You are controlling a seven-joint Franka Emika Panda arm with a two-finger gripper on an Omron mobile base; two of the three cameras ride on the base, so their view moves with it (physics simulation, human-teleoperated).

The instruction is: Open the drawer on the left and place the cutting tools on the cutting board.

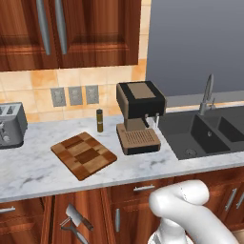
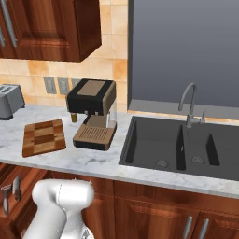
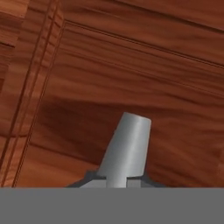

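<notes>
Our arm [image 1: 190, 214] folds low below the counter [image 1: 28, 171] edge, its gripper [image 3: 127, 181] closed on a silver bar handle [image 3: 127, 148] against red-brown wood (which front, we cannot tell). The drawer [image 1: 74, 221] at left stands open, with the cleaver [image 1: 76, 215] and the slim grey tool [image 1: 70, 228] inside. The cutting board [image 1: 84, 155] lies on the marble between toaster [image 1: 10, 125] and coffee machine [image 1: 139, 116], the sink [image 1: 205, 133] to the right.
</notes>
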